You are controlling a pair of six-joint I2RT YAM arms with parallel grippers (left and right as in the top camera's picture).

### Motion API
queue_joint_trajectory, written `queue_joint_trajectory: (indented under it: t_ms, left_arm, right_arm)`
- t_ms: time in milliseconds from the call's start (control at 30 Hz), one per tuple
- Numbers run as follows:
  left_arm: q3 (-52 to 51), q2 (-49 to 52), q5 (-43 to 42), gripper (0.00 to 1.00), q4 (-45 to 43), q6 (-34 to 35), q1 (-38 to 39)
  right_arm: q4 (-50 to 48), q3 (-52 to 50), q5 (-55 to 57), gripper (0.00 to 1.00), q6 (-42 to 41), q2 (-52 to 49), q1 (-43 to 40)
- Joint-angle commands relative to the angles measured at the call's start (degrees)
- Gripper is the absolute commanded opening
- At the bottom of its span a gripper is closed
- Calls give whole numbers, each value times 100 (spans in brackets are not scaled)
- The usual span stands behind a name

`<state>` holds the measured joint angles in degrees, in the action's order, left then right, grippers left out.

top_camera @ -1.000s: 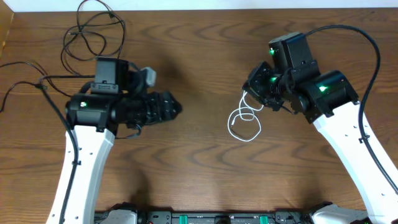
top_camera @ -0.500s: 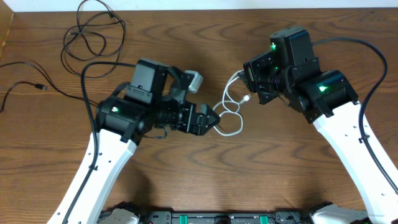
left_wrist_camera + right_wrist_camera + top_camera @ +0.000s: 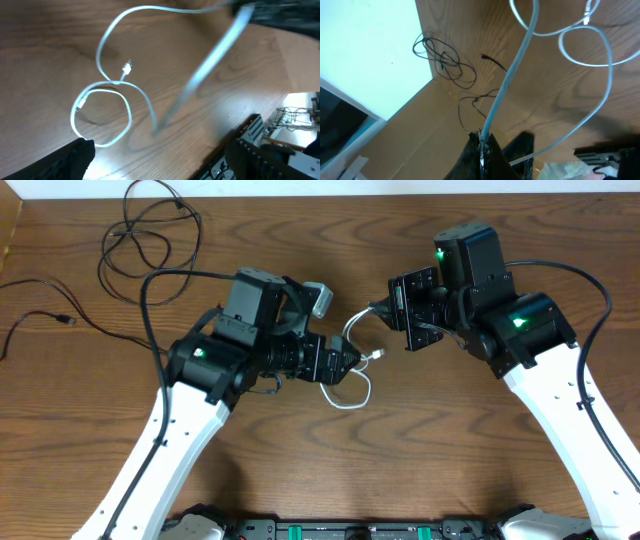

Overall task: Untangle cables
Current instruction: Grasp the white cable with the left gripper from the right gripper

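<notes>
The white cable [image 3: 346,406] hangs in loose loops above the wooden table. My right gripper [image 3: 380,307] is shut on the cable's middle part, and in the right wrist view the cord [image 3: 520,55] runs straight out from between the pinched fingers [image 3: 482,150]. Just left of the loops hovers my left gripper [image 3: 350,366], which is open. In its wrist view the loop [image 3: 100,116] and a small plug [image 3: 127,66] lie ahead of the spread fingers [image 3: 70,160]. One black cable [image 3: 150,225] is coiled at the far left back; another [image 3: 45,312] trails at the left edge.
Thick black arm cables arch over both arms. A cardboard panel [image 3: 395,145] stands past the table's left edge, near the black coil [image 3: 442,57]. The table's front edge with the robot base [image 3: 250,135] shows in the left wrist view.
My left arm has swung right from the left side up to the white cable. The right gripper has carried the white cable's middle part left and upward, moving its hanging loops toward the centre.
</notes>
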<state>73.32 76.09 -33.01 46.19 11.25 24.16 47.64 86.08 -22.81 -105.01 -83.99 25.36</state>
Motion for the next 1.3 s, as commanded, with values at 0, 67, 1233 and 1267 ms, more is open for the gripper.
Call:
queue_joint_trajectory:
  t_ms: [0,67,1233,1267]
  left_arm:
    - [-37,227,81,88,-52,155,20]
    - [-35,295,-105,88,-151,153,20]
    - [-35,330,-184,8,-341,153,17]
    - [-35,326,-164,8,-339,155,11]
  right_arm:
    - [-122,33,-127,1,-289,-2,24]
    - [-173,33,-181,1,-341,-2,24]
    - [-59,33,245,3,-391,-2,-26]
    - [66,33,452,2,-308,-2,-31]
